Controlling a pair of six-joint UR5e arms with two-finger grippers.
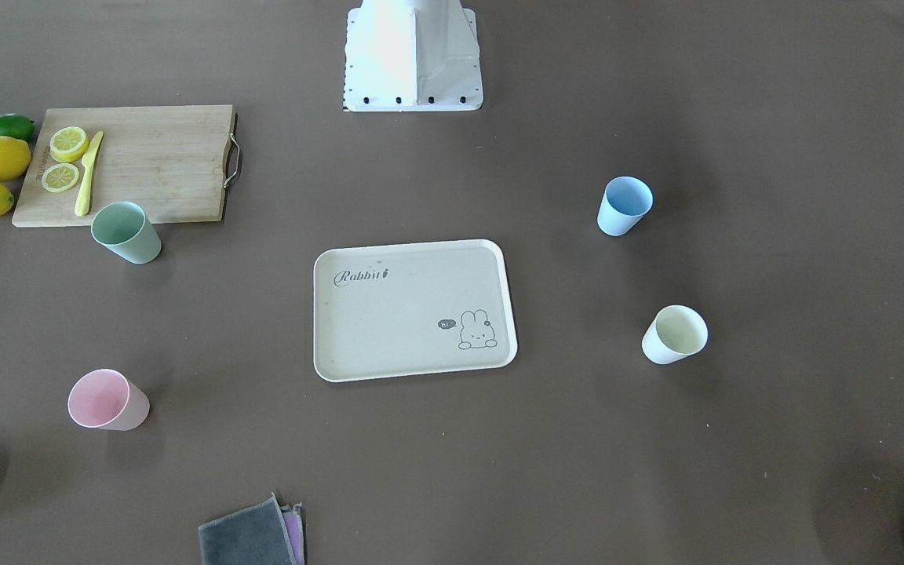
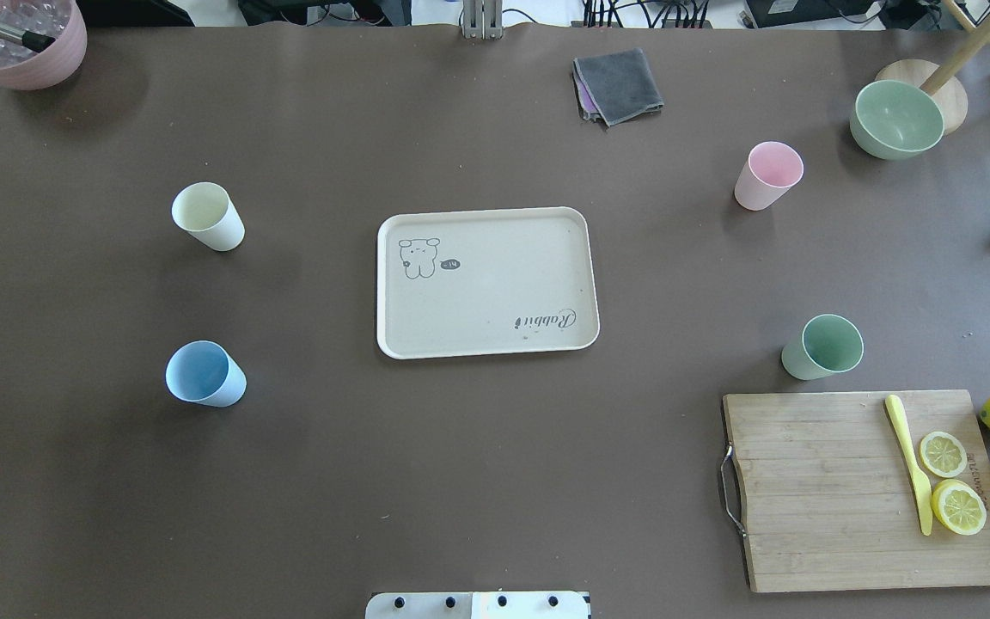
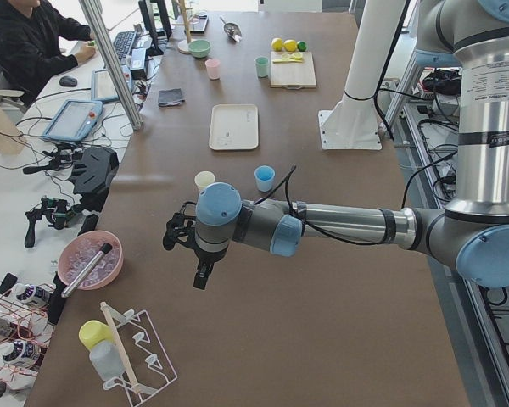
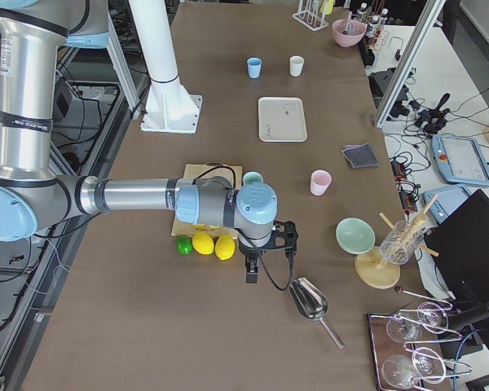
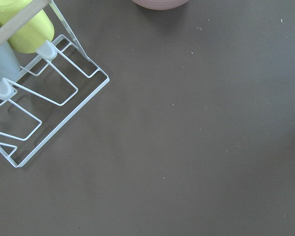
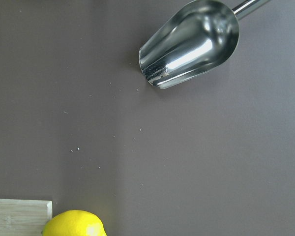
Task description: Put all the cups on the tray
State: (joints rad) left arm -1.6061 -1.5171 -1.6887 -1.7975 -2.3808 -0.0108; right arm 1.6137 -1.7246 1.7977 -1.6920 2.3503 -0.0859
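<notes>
Cups (image 1: pixel 624 205) off tray (image 1: pixel 409 329) | left fingers (image 3: pixel 202 276): opening untellable | right fingers (image 4: pixel 251 270): opening untellable

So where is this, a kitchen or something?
Probably a robot lab, not a kitchen. A big robot arm reaches over the table, and a person sits by a keyboard and control tablet.

1. Left arm (image 3: pixel 348 225) and right arm (image 4: pixel 130 195): silver-grey metal tubes joined by dark grey housings.
2. Joint caps (image 3: pixel 218 203): round and light blue, one at each joint.
3. Label (image 3: pixel 490 93): small black print on the left arm's widest tube.
4. Cable (image 3: pixel 282 182): thin and black, looped beside the left wrist.
5. Left claw (image 3: pixel 201 280) and right claw (image 4: pixel 249 275): black and narrow, each fitted to a black wrist block.
6. Pedestal (image 1: pixel 413 71): white column on a white plate, with black bolts along the plate edge.
</notes>
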